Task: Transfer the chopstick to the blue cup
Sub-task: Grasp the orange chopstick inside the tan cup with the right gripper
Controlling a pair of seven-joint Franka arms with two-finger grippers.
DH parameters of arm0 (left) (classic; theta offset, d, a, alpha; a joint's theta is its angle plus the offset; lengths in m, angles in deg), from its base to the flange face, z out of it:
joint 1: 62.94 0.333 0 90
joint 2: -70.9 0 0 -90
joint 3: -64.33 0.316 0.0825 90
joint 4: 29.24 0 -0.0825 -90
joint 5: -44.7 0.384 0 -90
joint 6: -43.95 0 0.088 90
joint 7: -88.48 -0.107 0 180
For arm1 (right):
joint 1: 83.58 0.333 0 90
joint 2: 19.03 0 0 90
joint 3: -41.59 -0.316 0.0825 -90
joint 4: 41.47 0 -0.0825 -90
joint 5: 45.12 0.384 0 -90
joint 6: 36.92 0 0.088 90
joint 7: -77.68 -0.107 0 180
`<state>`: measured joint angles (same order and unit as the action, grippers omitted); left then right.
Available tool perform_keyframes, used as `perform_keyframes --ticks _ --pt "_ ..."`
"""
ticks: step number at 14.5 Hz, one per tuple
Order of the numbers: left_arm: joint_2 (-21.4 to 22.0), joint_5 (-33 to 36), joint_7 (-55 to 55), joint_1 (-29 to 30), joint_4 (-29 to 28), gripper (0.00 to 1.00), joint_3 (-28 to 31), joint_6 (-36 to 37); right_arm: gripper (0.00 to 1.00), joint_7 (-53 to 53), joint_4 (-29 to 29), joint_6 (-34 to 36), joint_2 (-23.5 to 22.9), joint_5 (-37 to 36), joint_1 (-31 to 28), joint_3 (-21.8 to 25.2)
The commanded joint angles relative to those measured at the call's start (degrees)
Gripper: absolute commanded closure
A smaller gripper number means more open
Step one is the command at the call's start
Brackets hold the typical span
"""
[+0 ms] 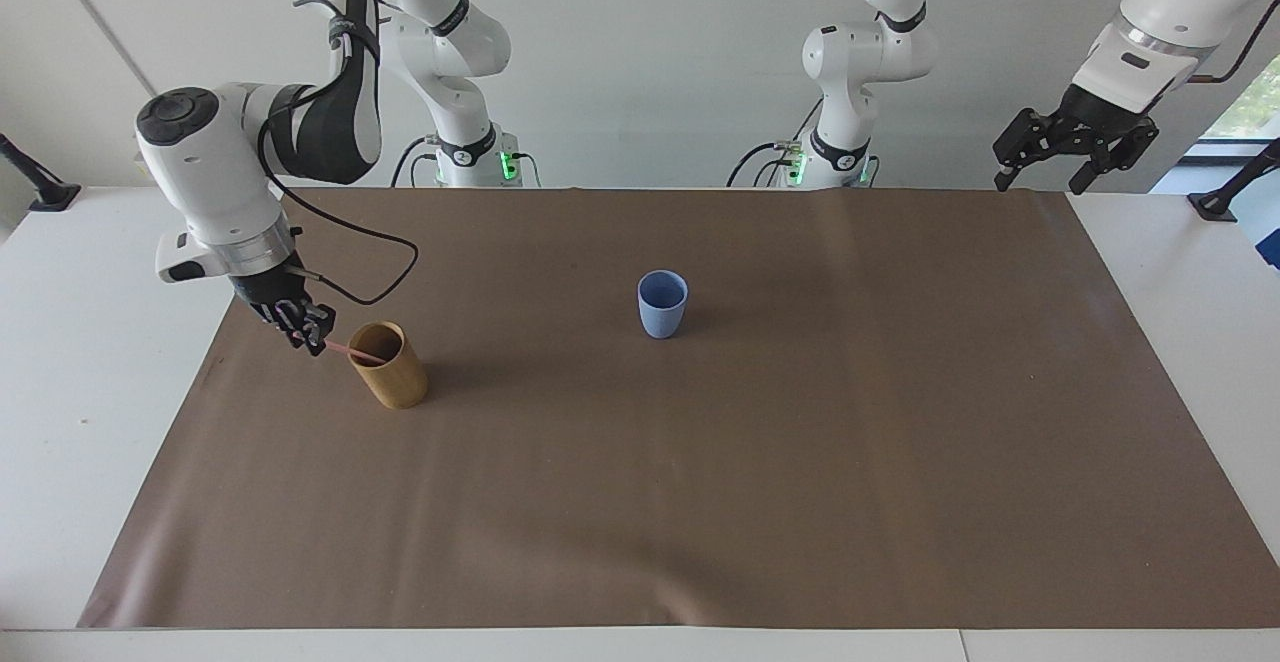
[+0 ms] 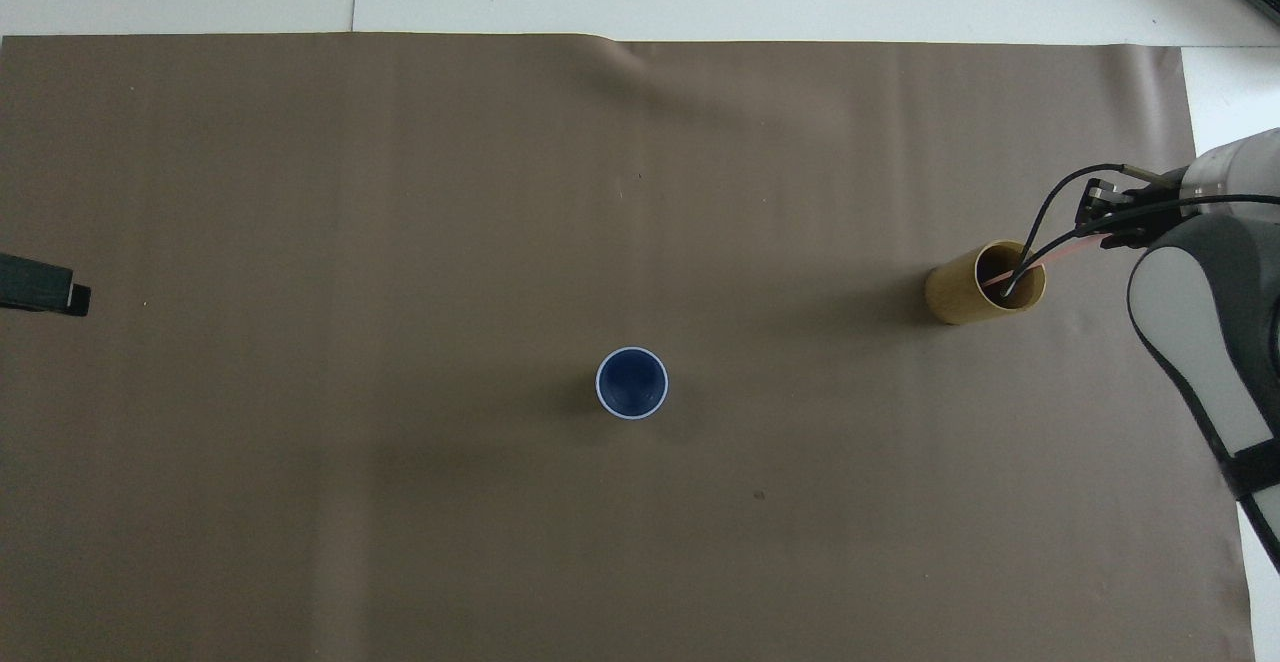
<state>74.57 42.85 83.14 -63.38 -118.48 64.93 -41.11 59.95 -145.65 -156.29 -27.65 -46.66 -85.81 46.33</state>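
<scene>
Right tool (image 1: 305,330) is closing on the pink chopstick (image 1: 352,352) leaning from the tan cup (image 1: 390,366); blue cup (image 1: 662,304) stands mid-mat, left tool (image 1: 1071,147) waits apart.

Two cups on mat, chopstick in one.
blue cup (image 1: 662,304) mid mat (image 1: 700,502) on table (image 1: 70,422); tall cup (image 1: 388,364) well apart toward right arm's end, chopstick (image 1: 352,351) leaning in it, top end sticking over rim at right hand (image 1: 305,331). Left hand (image 1: 1072,147) up over table's other end.

a matt brown sheet (image 1: 700,502) covers the table; the blue cup (image 1: 662,304) looks matt, the tan cup (image 1: 389,365) wood-like.
</scene>
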Motion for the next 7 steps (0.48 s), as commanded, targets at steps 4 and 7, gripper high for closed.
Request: perform_keyframes --ticks 4,7 --pt "1.42 0.35 0.68 0.35 -1.63 0.0 -0.24 -0.1 0.8 1.21 0.03 0.01 0.88 0.31 -0.93 -0.87" --pt "1.42 0.44 0.68 0.35 -1.54 0.0 -0.24 -0.1 0.91 2.17 0.47 0.36 0.88 0.31 -0.76 -0.96"
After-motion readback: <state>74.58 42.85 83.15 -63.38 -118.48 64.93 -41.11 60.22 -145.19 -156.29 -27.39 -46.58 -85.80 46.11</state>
